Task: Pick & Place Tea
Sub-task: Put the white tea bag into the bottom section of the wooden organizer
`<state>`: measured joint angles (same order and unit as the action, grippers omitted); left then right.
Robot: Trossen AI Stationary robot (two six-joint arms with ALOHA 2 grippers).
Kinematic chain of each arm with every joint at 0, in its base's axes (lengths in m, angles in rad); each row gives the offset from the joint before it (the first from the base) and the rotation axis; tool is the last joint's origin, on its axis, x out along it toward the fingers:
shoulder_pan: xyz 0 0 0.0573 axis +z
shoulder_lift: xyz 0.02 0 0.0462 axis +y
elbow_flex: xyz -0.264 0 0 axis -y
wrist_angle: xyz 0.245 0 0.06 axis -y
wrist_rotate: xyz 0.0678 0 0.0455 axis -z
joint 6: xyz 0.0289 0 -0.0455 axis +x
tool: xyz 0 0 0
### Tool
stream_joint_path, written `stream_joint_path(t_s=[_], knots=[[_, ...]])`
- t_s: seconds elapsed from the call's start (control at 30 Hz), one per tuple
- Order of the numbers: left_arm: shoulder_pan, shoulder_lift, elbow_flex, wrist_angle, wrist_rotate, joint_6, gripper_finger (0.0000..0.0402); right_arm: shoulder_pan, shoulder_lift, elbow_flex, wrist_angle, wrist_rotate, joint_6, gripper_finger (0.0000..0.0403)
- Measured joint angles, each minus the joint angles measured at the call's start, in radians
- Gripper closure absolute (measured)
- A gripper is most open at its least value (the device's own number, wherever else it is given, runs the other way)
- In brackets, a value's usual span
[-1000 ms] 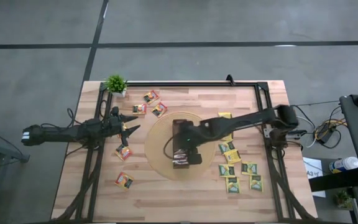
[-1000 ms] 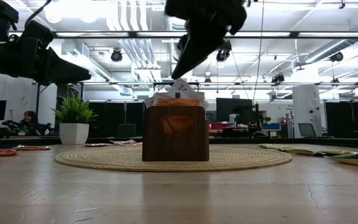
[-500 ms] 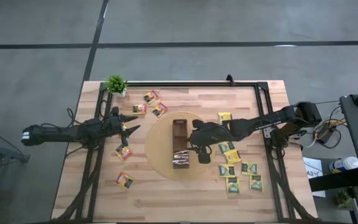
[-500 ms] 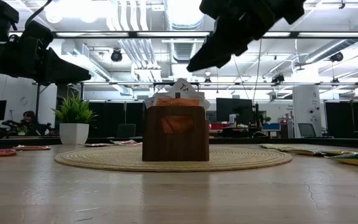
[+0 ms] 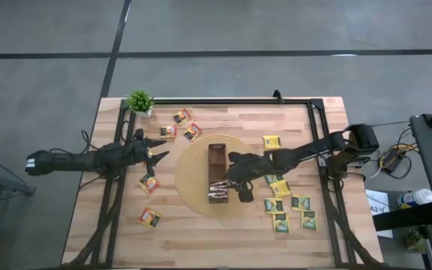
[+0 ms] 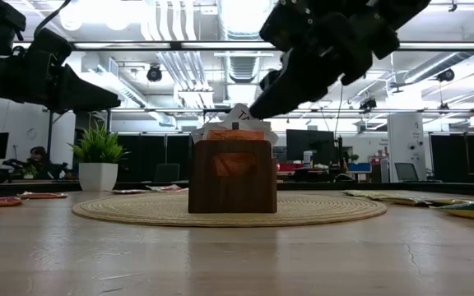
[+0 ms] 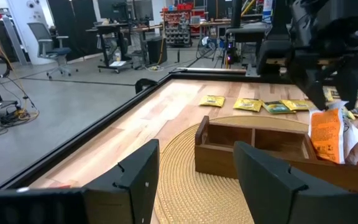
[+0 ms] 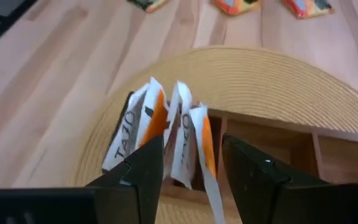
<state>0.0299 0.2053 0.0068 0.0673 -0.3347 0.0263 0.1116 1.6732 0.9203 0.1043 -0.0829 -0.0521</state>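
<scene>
Tea sachets, loose near bench's right edge: light, thin, floppy; I'd pinch an edge. Right claw open, empty, above box; left claw open.

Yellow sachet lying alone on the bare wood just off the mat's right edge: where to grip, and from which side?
The yellow sachet lies flat on the table, clear of its neighbours. Probably best straight from above, fingers straddling two opposite edges; its flat pose offers no side to grip.
</scene>
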Motion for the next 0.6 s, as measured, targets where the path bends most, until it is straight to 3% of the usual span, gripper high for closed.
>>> stream_joint_path(t_s=[0.23, 0.5, 0.6], knots=[[0.000, 0.004, 0.000, 0.000, 0.000, 0.000, 0.0199, -0.003, 0.016, 0.005, 0.012, 0.005, 0.030, 0.0269], [0.001, 0.007, 0.000, 0.000, 0.000, 0.000, 0.0199, -0.004, 0.016, 0.046, -0.024, 0.006, 0.034, 0.0380], [0.000, 0.007, 0.000, 0.000, 0.000, 0.000, 0.0199, -0.005, 0.016, 0.093, -0.115, 0.009, 0.049, 0.0391]])
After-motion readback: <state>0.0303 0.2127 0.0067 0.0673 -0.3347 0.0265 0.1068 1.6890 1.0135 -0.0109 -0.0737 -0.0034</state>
